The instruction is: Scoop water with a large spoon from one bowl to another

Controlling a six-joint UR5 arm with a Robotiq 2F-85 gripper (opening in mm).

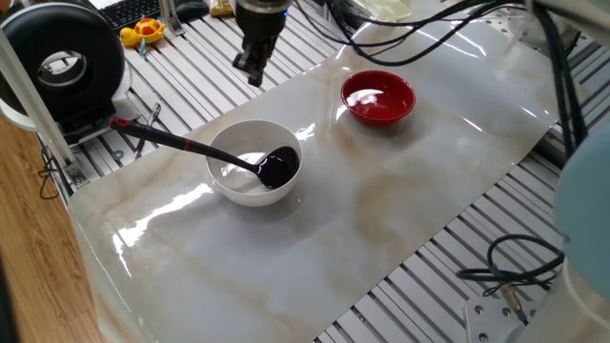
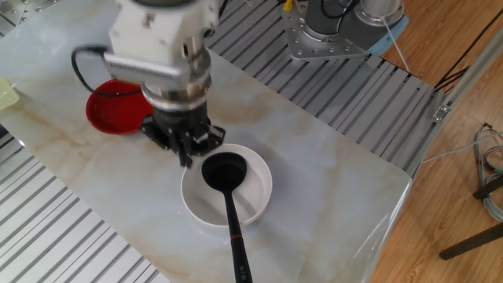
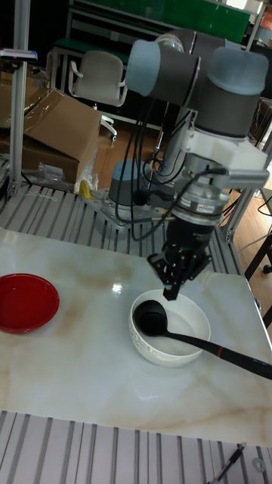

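Note:
The large spoon, a black ladle, rests with its scoop [image 2: 223,170] in the white bowl [image 2: 259,196]. Its long handle [image 1: 157,135] leans over the rim, red end [image 3: 227,352] outward. Water shows only as a glossy glint [image 1: 238,168] inside the white bowl [image 1: 238,195]. The smaller red bowl [image 1: 378,97] stands apart on the marble sheet, also seen as the red bowl [image 3: 26,302]. My gripper [image 3: 172,292] hangs above the white bowl's rim [image 3: 162,352] on the red-bowl side, fingers together and holding nothing. In the other fixed view the gripper [image 2: 186,153] is just left of the scoop.
A black round device [image 1: 62,62] and a yellow toy [image 1: 143,31] sit past the sheet's far left corner. Loose cables [image 1: 519,262] lie on the slatted table at the right. The arm's base [image 2: 338,31] is mounted behind the sheet.

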